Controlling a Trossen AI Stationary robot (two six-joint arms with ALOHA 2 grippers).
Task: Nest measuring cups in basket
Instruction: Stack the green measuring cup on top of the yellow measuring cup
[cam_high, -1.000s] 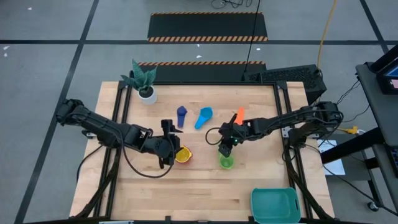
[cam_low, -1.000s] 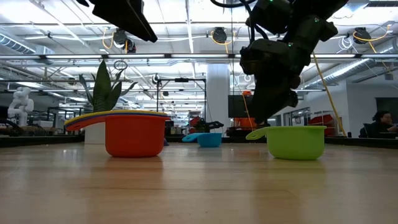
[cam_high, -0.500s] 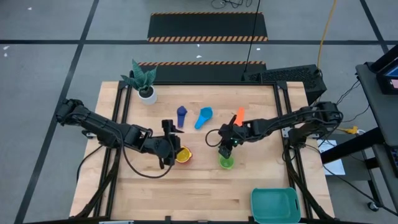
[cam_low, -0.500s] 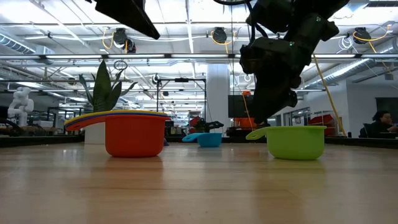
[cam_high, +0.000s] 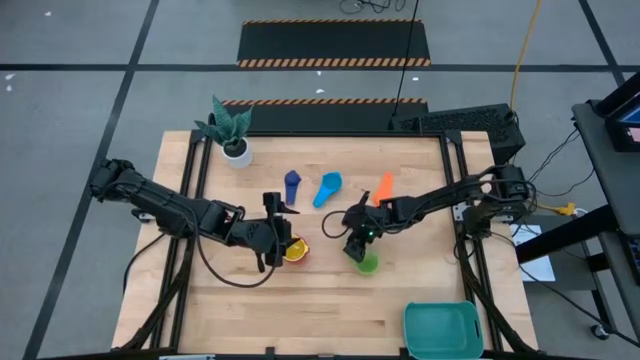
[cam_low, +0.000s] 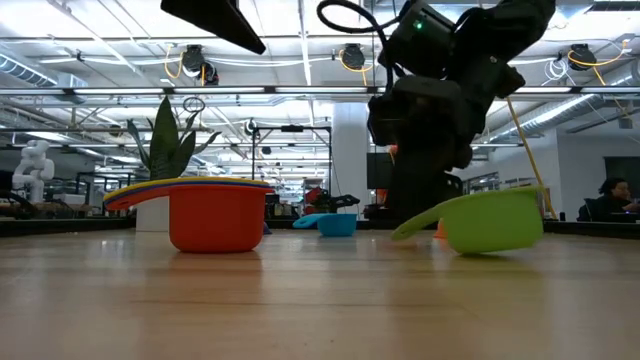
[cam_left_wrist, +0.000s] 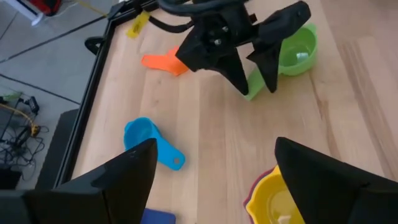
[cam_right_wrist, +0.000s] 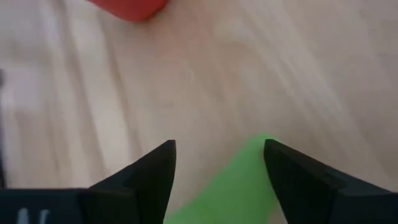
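The green cup (cam_high: 367, 263) stands tipped on the table's middle. My right gripper (cam_high: 356, 246) is open, its fingers astride the cup's handle. A stack of nested cups (cam_high: 294, 249), red (cam_low: 215, 215) outermost and yellow (cam_left_wrist: 280, 199) innermost, stands on its base left of the green cup. My left gripper (cam_high: 272, 236) hovers open above and beside the stack, touching nothing. The navy (cam_high: 291, 184), light blue (cam_high: 328, 187) and orange (cam_high: 383, 187) cups lie farther back. The teal basket (cam_high: 443, 330) stands at the near right corner. My right gripper has the green cup's handle (cam_left_wrist: 254, 84) between its open fingers, which slant down at it from the table's right. The cup is tipped: its handle end (cam_low: 412, 226) is low and the bowl's right side (cam_low: 530, 215) is raised. Which finger touches the handle I cannot tell.
A white plant pot (cam_high: 236, 150) stands at the far left corner. Bare wood lies between the green cup and the basket, and along the near edge on the left.
My right gripper has gone down and a little toward the near left, onto the green cup's handle. The green cup, level before, has tipped with its handle end down and shifted slightly toward the table's right.
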